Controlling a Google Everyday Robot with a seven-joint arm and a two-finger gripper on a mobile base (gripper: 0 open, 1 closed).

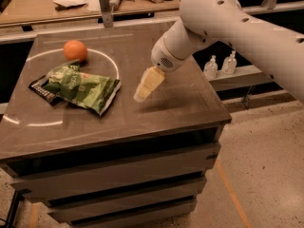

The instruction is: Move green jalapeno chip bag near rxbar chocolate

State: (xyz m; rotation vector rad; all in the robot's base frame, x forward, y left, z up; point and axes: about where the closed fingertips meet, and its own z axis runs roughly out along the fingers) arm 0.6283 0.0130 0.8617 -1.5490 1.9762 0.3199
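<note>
The green jalapeno chip bag (81, 87) lies crumpled on the left half of the dark table top. The rxbar chocolate (42, 90) is a dark flat bar at the bag's left end, touching it and partly covered by it. My gripper (144, 90) with cream fingers hangs just above the table, to the right of the bag and a little apart from it. It is open and holds nothing.
A round orange fruit (75, 50) sits behind the bag at the back left. The table (180, 103) ends at its right and front edges close to the gripper. A cluttered bench (71, 4) runs behind. Two small bottles (221, 65) stand on a low shelf to the right.
</note>
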